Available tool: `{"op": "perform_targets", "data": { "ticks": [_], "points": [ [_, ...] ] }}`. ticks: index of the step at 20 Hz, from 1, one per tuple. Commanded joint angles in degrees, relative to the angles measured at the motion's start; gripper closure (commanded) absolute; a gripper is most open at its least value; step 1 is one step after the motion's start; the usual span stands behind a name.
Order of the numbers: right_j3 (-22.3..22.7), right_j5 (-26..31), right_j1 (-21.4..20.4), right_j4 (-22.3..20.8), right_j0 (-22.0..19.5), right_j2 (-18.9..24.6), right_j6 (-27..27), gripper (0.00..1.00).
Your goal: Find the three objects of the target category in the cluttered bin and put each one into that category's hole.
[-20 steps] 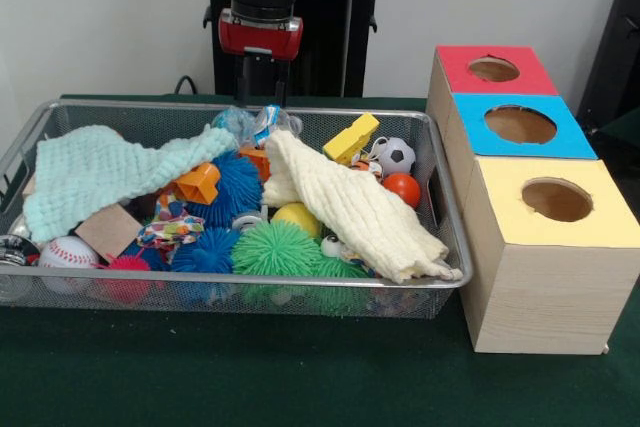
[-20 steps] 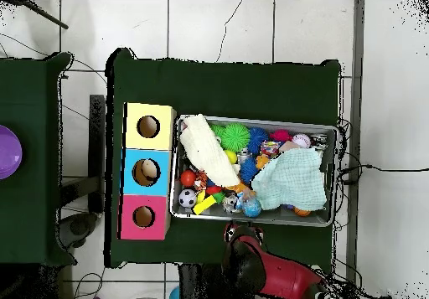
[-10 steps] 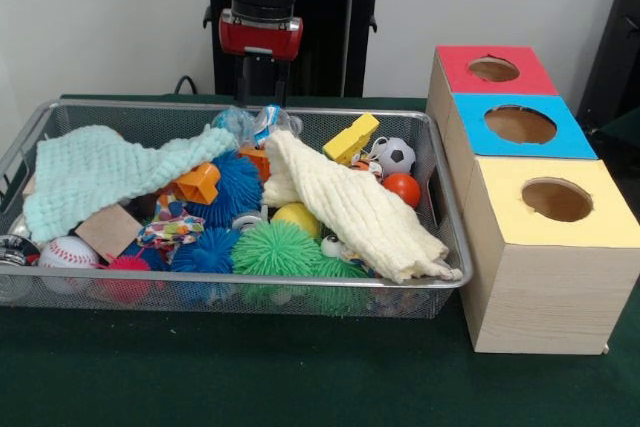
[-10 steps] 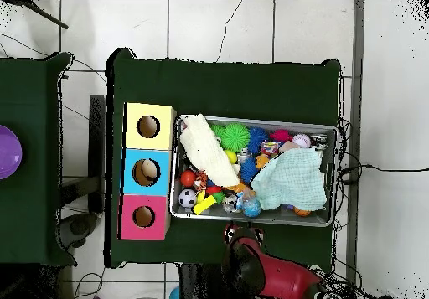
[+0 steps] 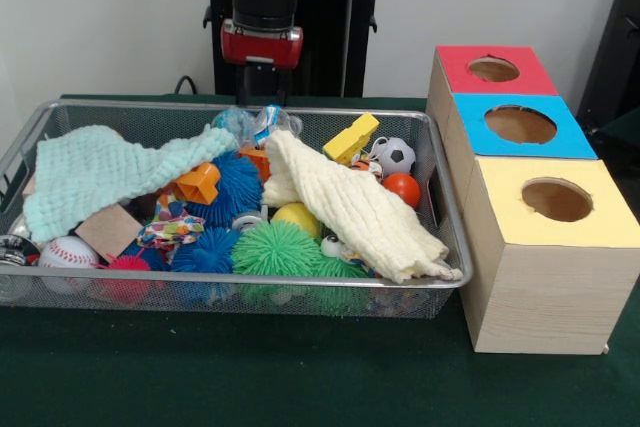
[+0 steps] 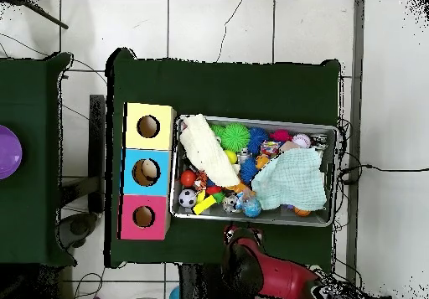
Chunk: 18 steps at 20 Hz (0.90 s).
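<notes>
- No text, label, brand, number or sign is showing legibly in either view.
- The three boxes with the red (image 5: pixel 493 70), blue (image 5: pixel 520 125) and yellow (image 5: pixel 556 201) tops are displaying plain colour only, with no lettering.
- The toys in the wire bin (image 5: pixel 447 209) are presenting patterns too small to be read as writing.

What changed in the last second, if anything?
The gripper moved down slightly behind the bin's far rim, holding nothing. The bin's contents, both cloths included, and the three boxes stayed put.
</notes>
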Motion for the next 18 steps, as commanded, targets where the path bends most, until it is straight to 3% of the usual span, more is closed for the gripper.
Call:
{"op": "perform_targets", "data": {
  "ticks": [1, 5, 8, 18],
  "points": [
    [-8.3, -0.9, 2.7, 3.5, 1.1, 2.4, 10.4, 0.00],
    [-1.4, 9.7, -11.9, 4.1, 0.4, 4.1, 9.7, 0.00],
    [1.1, 18.2, -20.8, 5.6, 1.0, 4.6, 8.2, 0.00],
    [1.5, 28.1, -29.3, 7.0, 0.8, 5.7, 6.5, 0.00]
  ]
}}
